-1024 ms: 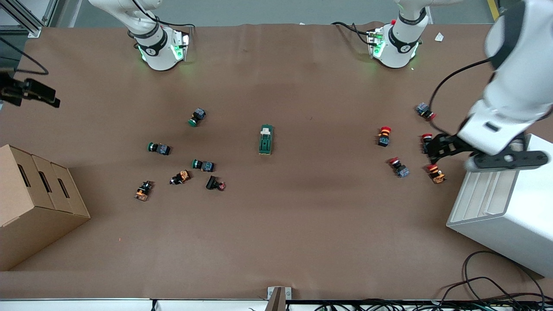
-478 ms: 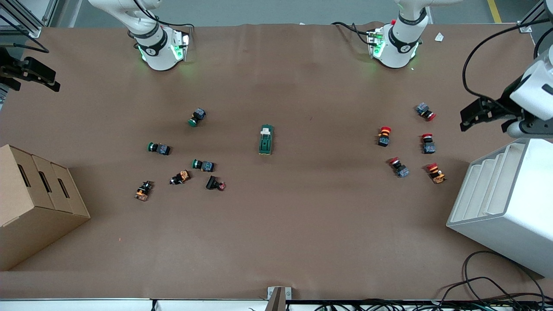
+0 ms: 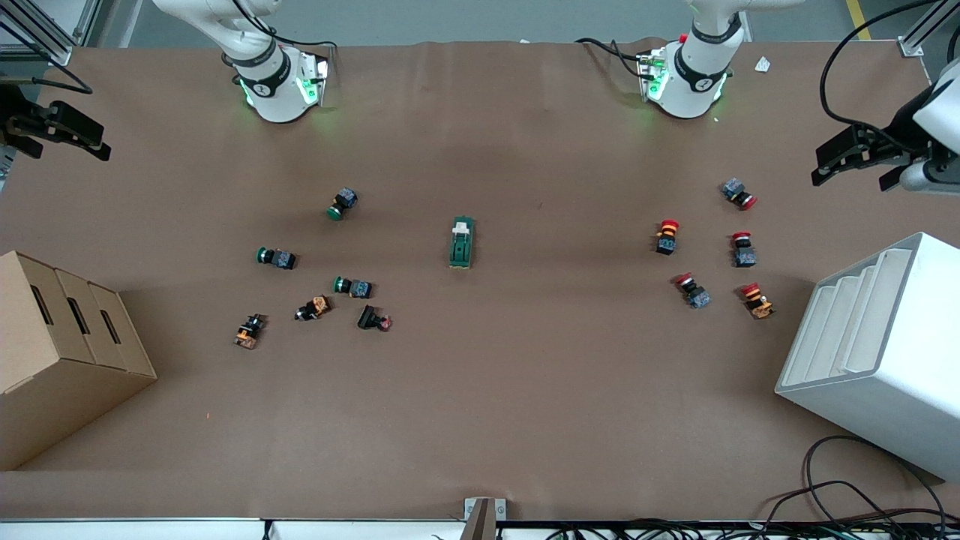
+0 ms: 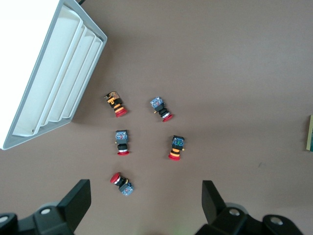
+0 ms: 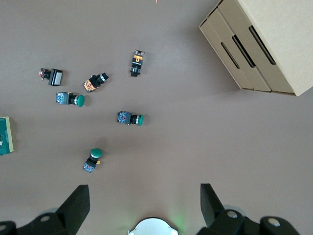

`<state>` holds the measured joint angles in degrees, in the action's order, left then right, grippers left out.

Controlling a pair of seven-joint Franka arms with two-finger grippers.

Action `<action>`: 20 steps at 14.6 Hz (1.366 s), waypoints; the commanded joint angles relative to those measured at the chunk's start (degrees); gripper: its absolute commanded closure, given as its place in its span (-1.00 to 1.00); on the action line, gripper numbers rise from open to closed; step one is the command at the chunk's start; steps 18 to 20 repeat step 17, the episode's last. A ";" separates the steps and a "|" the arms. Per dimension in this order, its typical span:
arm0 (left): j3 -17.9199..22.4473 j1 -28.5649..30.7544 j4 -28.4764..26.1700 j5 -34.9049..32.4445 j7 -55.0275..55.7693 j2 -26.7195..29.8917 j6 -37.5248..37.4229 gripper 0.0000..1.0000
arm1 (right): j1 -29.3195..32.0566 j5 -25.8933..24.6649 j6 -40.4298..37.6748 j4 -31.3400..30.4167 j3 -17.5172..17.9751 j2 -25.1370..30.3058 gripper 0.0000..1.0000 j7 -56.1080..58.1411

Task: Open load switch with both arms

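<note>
The load switch (image 3: 462,243) sits flat in the middle of the table (image 3: 480,420), white tab end pointing toward the robot bases, nothing touching it. A sliver of it shows at the edge of both wrist views.

The left gripper (image 4: 145,201) is up in the air over the left arm's end of the table, near the edge. Its fingers (image 4: 78,198) are spread wide and hold nothing. In its wrist view you look straight down between them at five red-capped buttons (image 4: 121,142) on the table, with the white rack (image 3: 877,352) beside them.

The right gripper (image 5: 143,204) is the same deal at the right arm's end: raised, fingers (image 5: 77,201) splayed wide, empty, touching nothing. Its camera looks down on three green-capped buttons (image 5: 130,118), two orange ones and a black one, with the cardboard box (image 3: 60,352) beside them.

In the front view both grippers only show at the frame edges, the left gripper at (image 3: 862,154) and the right at (image 3: 56,131), each well apart from the switch. The green group lies between the switch and the box, the red group between the switch and the rack.
</note>
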<state>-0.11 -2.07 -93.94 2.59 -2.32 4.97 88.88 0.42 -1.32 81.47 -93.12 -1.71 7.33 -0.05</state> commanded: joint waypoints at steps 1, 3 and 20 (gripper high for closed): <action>-0.67 -0.65 -2.03 0.14 0.12 2.67 -0.20 -1.00 | 0.02 0.70 0.54 -0.48 -0.40 1.02 -1.00 -1.10; -2.68 -0.74 -2.21 -1.96 3.35 3.55 -1.43 -1.00 | 0.11 0.79 0.54 0.13 -0.40 0.93 -1.00 -1.18; -3.31 -0.48 0.07 -1.62 3.20 2.50 -3.19 -1.00 | -0.42 2.55 -0.08 2.33 -1.36 0.31 -1.00 -0.41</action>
